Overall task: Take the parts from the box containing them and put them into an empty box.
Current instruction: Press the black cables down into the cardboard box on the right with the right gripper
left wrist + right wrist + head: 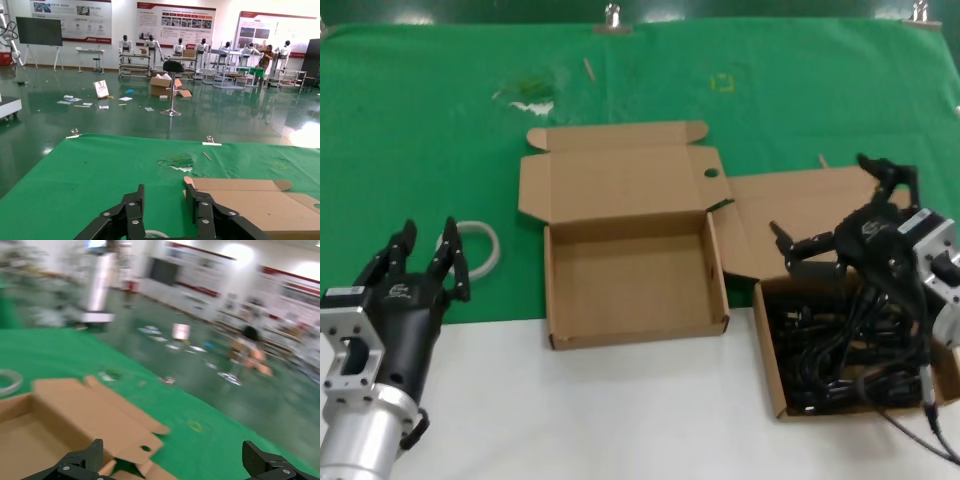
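Your right gripper [825, 205] hangs over the back edge of the full box [772, 350], fingers spread wide and pinching nothing: 1 finger reaches toward the empty box, the other toward the far side of the lid [800, 215]. The cords [840, 345] lie in a dense black tangle on the full box's floor, below and just in front of the gripper. Part of the tangle is hidden behind the arm, and you cannot count separate bundles. The robot's own cable [920, 425] trails past the front wall and is easy to mistake for a cord.

The empty box [635, 275] sits just left of the full one, its floor bare and its lid [620, 175] folded back flat. The 2 boxes nearly touch at the hinge corner; the empty one rests mostly on the green cloth, the full one mostly on the white surface [620, 420]. There is open cloth behind both lids.

Your left gripper [423, 262] is parked well left of the empty box, fingers parted, holding nothing. A whitish ring [485, 245] lies beside it, partly hidden behind the fingers. In the right wrist view only the 2 fingertips [265, 462] show, at the picture's edge.
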You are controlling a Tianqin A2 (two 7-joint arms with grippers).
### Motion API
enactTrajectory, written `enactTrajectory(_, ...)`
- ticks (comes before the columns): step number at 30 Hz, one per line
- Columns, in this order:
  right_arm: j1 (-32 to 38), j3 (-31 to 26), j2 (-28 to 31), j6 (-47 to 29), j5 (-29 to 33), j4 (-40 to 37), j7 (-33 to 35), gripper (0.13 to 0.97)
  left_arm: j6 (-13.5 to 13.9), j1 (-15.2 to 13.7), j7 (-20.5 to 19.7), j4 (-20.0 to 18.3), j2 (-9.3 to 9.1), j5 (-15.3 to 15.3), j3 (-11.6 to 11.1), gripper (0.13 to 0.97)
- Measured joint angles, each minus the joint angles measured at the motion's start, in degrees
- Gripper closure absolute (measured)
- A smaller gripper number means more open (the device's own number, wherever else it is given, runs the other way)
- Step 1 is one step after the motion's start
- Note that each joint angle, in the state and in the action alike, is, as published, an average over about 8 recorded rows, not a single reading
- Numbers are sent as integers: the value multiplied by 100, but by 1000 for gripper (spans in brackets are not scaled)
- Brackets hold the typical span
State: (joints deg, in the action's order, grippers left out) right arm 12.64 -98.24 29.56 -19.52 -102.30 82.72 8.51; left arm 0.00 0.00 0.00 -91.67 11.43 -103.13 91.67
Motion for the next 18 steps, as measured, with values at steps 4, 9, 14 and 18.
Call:
enactTrajectory(4, 549, -204, 422, -937, 49, -327, 436, 129, 0, 0, 0, 0, -2, 0, 0, 744)
enactTrajectory(9, 1327, -636, 944, -2163, 282, -866, 1043, 129, 0, 0, 0, 0, -5, 0, 0, 823)
enactTrajectory(14, 2126, -1199, 1374, -3420, 617, -1417, 1600, 129, 1, 0, 0, 0, -10, 1, -1, 880)
enactTrajectory(18, 2748, -1640, 1557, -4237, 1012, -1818, 1945, 129, 1, 0, 0, 0, -14, 1, -1, 915)
